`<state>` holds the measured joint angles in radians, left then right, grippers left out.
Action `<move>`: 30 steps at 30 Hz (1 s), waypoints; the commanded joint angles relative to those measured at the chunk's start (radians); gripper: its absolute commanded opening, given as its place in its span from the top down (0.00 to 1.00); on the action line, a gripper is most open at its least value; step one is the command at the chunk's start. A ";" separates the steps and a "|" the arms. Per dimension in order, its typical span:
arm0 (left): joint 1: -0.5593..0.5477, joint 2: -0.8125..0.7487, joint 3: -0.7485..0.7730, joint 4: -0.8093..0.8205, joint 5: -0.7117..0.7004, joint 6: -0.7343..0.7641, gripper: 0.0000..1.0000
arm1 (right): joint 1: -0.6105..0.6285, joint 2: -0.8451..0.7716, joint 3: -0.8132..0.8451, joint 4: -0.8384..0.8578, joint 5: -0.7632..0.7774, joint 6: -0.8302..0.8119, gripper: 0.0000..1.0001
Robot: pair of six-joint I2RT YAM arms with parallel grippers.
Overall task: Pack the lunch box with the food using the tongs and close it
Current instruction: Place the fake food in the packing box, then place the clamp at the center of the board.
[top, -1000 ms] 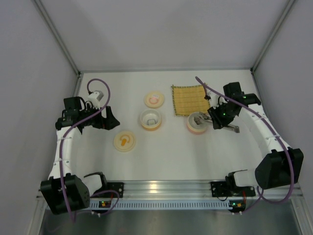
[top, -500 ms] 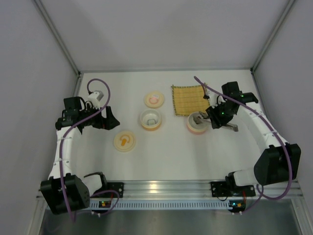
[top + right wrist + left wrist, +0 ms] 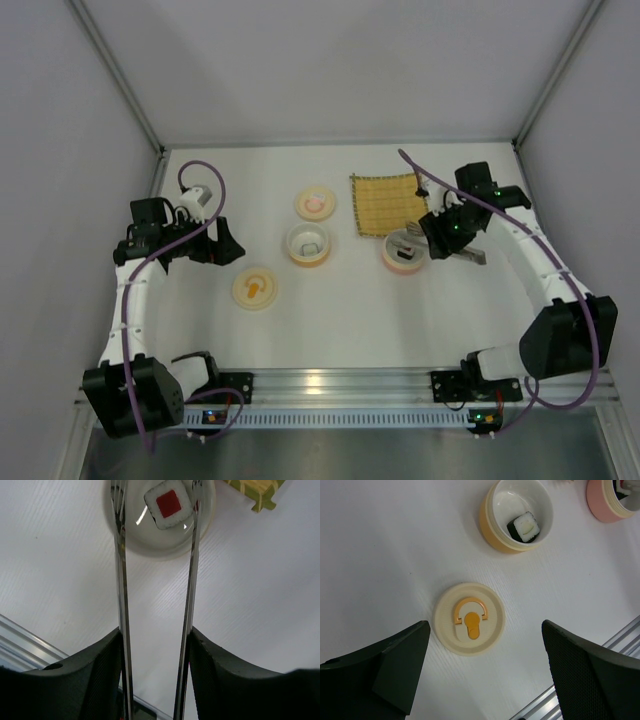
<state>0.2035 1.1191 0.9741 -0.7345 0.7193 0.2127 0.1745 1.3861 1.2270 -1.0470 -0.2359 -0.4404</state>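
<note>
Our right gripper (image 3: 155, 647) clamps the tongs (image 3: 120, 580), one finger pressing each silvery arm from outside. The arms stand apart, and their tips reach into the pink cup (image 3: 403, 254). Between the tips lies a white food cube (image 3: 169, 503) with a red square top, touching neither arm. Our left gripper (image 3: 231, 245) hangs wide open and holds nothing, above the cream lid (image 3: 468, 625). The dark cube (image 3: 523, 526) sits in the orange cup (image 3: 490, 517), at nine o'clock of the pink one. Against a second ago, our right wrist has shifted slightly toward twelve o'clock, nearer the yellow mat (image 3: 385, 203); our left arm has not moved.
</note>
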 commanded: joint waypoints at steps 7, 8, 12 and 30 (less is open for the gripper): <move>0.007 -0.013 0.040 -0.029 -0.001 0.031 0.02 | 0.006 -0.116 0.138 0.077 -0.117 0.063 0.49; 0.007 -0.016 0.046 -0.039 -0.001 0.036 0.02 | 0.006 -0.125 0.137 0.085 -0.115 0.077 0.49; 0.007 -0.034 0.058 -0.051 -0.003 0.048 0.02 | 0.002 -0.147 0.124 0.139 -0.073 0.130 0.50; 0.007 -0.028 0.075 -0.037 -0.003 0.037 0.02 | -0.392 0.004 0.074 0.364 -0.037 0.203 0.51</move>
<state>0.2035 1.0939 1.0271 -0.7902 0.6914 0.2455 -0.1699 1.3548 1.2938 -0.7799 -0.2462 -0.2344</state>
